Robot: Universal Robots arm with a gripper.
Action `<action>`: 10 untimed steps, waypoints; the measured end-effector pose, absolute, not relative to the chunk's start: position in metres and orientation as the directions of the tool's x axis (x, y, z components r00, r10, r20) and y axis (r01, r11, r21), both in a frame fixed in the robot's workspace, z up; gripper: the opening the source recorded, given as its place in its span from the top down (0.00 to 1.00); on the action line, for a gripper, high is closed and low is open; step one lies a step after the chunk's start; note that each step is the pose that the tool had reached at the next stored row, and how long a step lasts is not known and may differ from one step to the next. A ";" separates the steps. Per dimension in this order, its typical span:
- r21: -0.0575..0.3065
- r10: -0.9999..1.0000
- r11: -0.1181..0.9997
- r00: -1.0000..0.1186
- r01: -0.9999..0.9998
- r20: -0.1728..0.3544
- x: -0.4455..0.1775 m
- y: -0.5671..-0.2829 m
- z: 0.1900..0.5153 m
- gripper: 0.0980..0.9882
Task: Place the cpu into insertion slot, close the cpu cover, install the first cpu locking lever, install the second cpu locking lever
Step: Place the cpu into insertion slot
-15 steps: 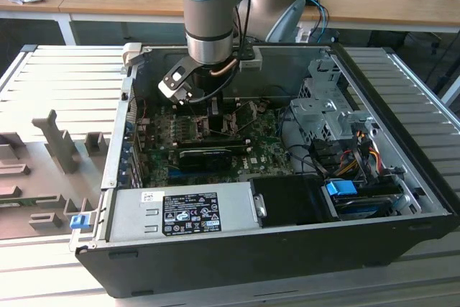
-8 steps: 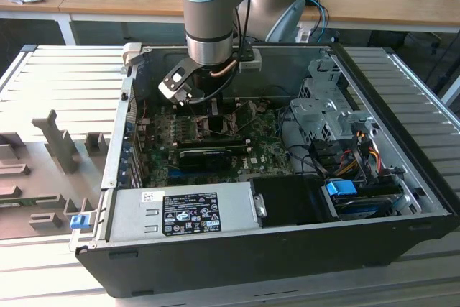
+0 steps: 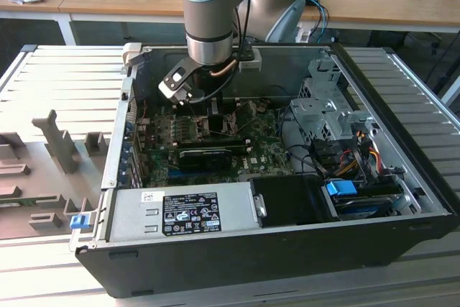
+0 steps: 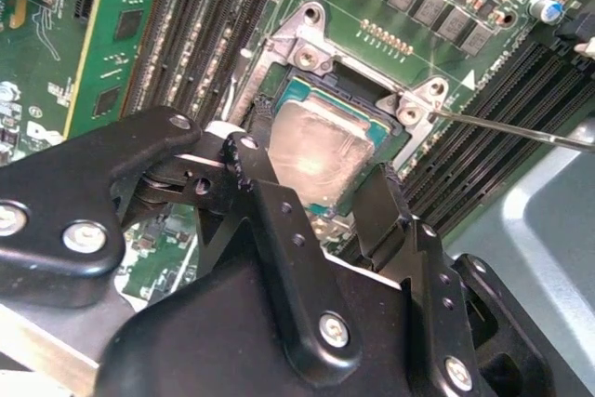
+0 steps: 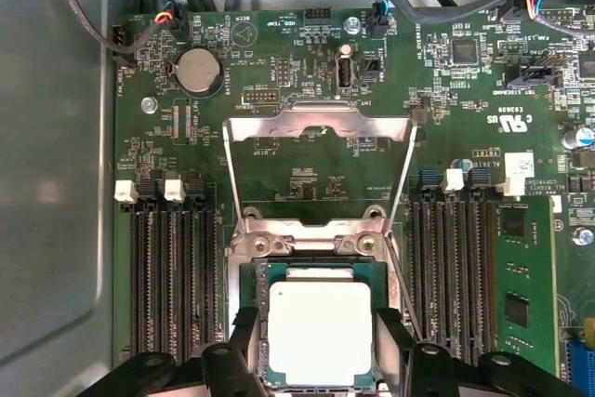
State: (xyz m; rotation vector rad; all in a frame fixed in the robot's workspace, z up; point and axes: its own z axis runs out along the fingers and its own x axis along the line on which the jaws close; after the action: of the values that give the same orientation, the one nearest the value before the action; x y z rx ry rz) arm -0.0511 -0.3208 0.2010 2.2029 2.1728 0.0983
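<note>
found the cpu [image 5: 319,332] lying flat inside the insertion slot [image 5: 316,264] on the motherboard [image 5: 307,62], metal top upward. saw the claw [image 4: 323,157] directly over it, straddling two opposite edges of the chip; could not tell if gripping it or just open around it. saw the cpu cover [image 5: 319,121] swung fully open, beyond the hinge side of the slot, away from the claw, with its hinge line crossing between cover and chip. noted a thin locking lever [image 4: 521,129] standing free beside the slot, judged not latched.
</note>
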 end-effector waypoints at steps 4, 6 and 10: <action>0.077 1.000 -0.014 0.013 0.997 0.015 -0.051 -0.320 0.200 0.43; 0.077 1.000 -0.015 0.013 0.997 0.015 -0.051 -0.320 0.200 0.43; 0.077 1.000 -0.014 0.013 0.997 0.015 -0.051 -0.319 0.200 0.43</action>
State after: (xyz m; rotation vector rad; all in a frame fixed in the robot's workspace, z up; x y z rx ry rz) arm -0.0511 -0.3190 0.2000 2.2041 2.1737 0.1006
